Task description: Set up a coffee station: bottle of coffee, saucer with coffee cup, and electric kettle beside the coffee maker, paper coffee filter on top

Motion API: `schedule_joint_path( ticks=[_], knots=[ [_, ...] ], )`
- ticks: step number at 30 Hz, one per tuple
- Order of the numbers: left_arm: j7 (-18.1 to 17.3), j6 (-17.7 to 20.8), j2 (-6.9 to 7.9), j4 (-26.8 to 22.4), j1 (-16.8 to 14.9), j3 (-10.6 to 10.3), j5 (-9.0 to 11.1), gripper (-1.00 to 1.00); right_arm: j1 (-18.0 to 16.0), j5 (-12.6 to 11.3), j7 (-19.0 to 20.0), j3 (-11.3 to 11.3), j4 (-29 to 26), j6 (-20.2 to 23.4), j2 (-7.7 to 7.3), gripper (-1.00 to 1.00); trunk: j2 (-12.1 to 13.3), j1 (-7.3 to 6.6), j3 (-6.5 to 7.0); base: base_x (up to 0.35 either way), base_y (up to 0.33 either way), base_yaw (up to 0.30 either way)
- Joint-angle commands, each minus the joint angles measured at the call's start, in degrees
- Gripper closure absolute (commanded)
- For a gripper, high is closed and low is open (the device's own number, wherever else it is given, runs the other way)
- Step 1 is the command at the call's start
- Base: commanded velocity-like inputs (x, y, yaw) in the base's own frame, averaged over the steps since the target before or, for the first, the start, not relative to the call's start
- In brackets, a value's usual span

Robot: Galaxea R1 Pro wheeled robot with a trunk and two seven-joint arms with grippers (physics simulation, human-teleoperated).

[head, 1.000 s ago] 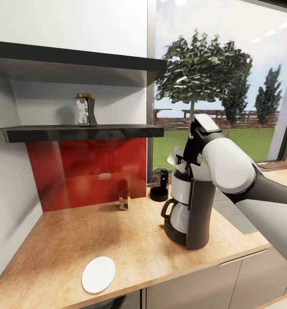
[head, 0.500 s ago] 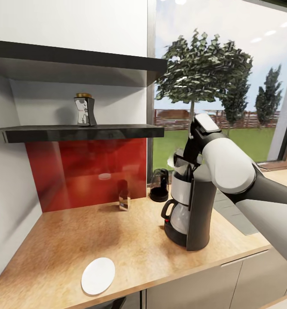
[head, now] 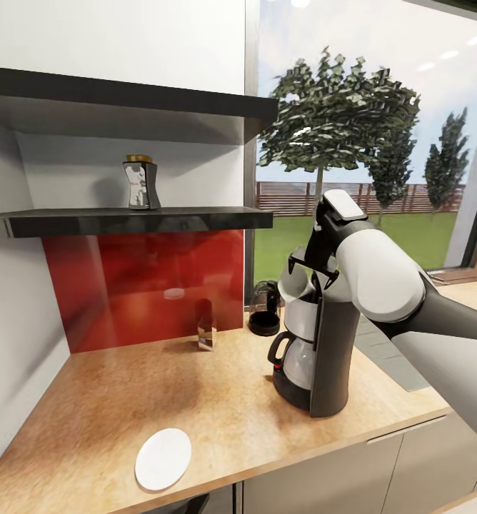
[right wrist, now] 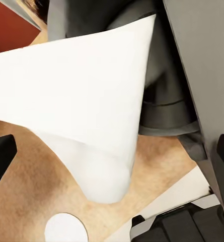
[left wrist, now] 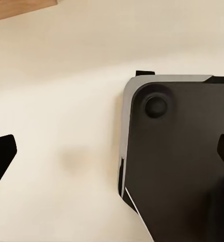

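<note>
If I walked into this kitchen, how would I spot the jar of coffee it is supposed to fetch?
Look at the dark shelf on the wall, above the red panel behind the wooden counter. The bottle of coffee stands upright on it, alone. It is a shiny, waisted jar with a gold lid, unlike the small glass and the black kettle down on the counter.

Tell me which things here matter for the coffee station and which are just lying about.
For the job: coffee maker, paper coffee filter at the right gripper, bottle of coffee on the shelf, saucer, small glass coffee cup by the red backsplash, electric kettle.

Lying about: nothing.
</note>
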Motion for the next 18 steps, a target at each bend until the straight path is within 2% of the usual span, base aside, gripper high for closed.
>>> schedule_joint_path(
  ticks=[1,18],
  knots=[
    [0.0,-0.1,-0.01,0.0,0.0,0.2,0.1,-1.00,0.0,-0.6,-0.6,0.1,-0.1,0.5,0.02,-1.00,0.0,0.02,-0.02,0.000,0.000,0.000],
    [-0.2,-0.2,-0.01,0.0,0.0,0.2,0.1,-1.00,0.0,-0.5,-0.6,0.2,-0.3,0.5,0.02,-1.00,0.0,0.02,-0.02,0.026,0.000,0.000]
  ],
)
